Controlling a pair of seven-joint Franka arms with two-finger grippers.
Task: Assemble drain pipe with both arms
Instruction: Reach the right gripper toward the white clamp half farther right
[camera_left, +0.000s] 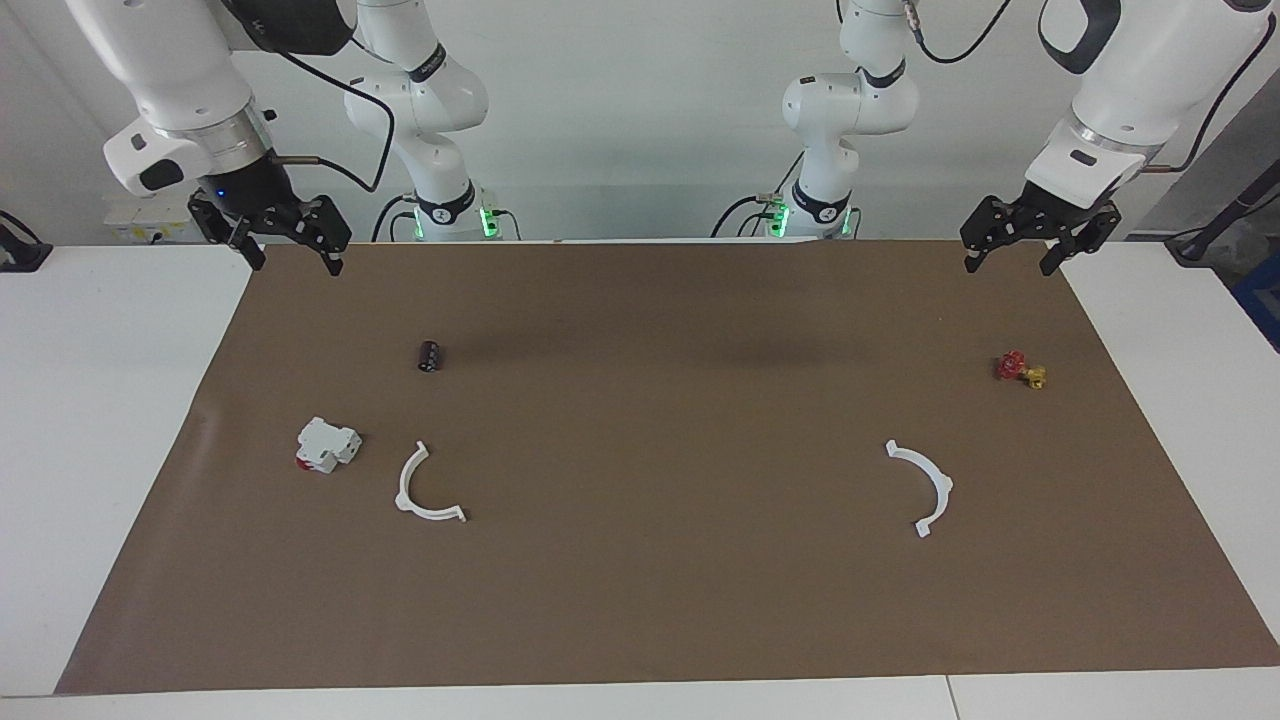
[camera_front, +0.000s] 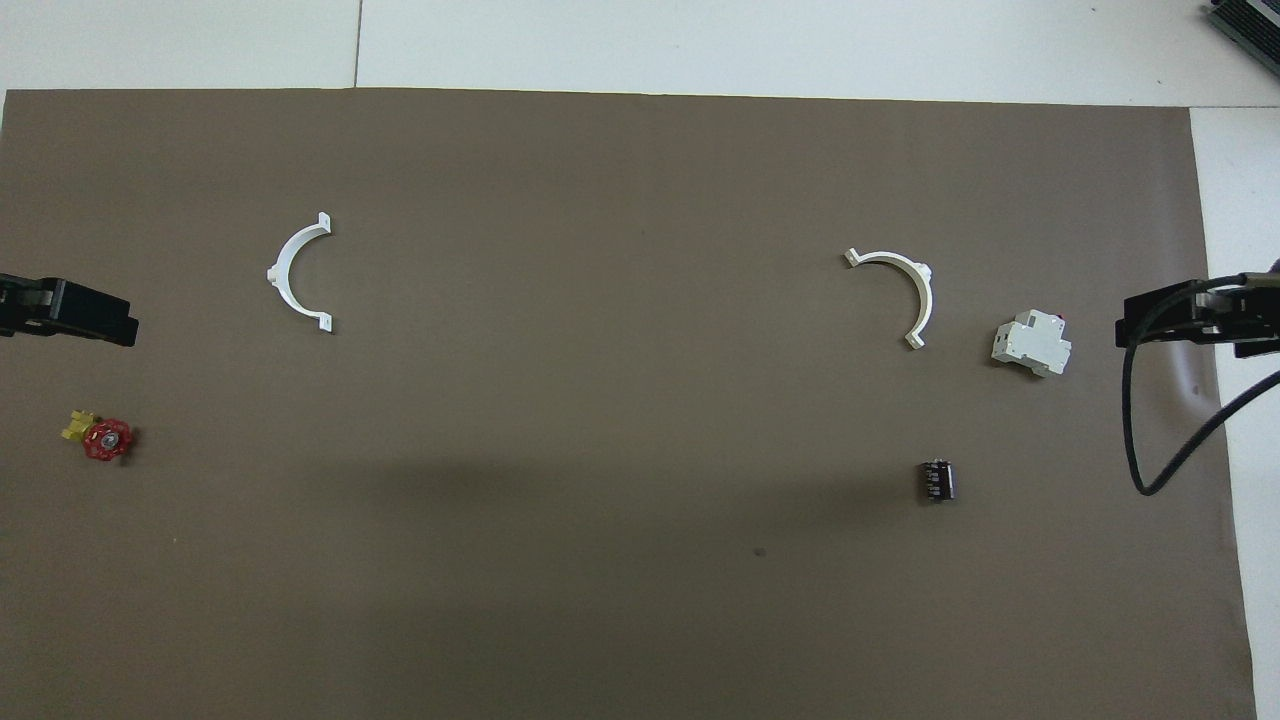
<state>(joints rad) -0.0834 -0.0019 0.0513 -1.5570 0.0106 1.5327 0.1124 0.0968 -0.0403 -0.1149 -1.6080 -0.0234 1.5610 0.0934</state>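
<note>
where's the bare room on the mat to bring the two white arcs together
The widest free patch lies mid-mat between one white arc and the other white arc. It is crowded at the right arm's end, around the white block and black cylinder.

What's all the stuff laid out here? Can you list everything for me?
Half-ring pipe pieces: two, white, apart on the mat; one toward the right arm's end, one toward the left arm's end.
Boxy block: one, white with a red part, beside the first half-ring.
Small cylinder: one, black, nearer to the robots than the block.
Small valve: one, red and yellow, toward the left arm's end.
Mat: one, brown, covering the white table.
Right hand: black, open, raised over its mat corner, waiting.
Left hand: black, open, raised over its mat corner, waiting.
</note>
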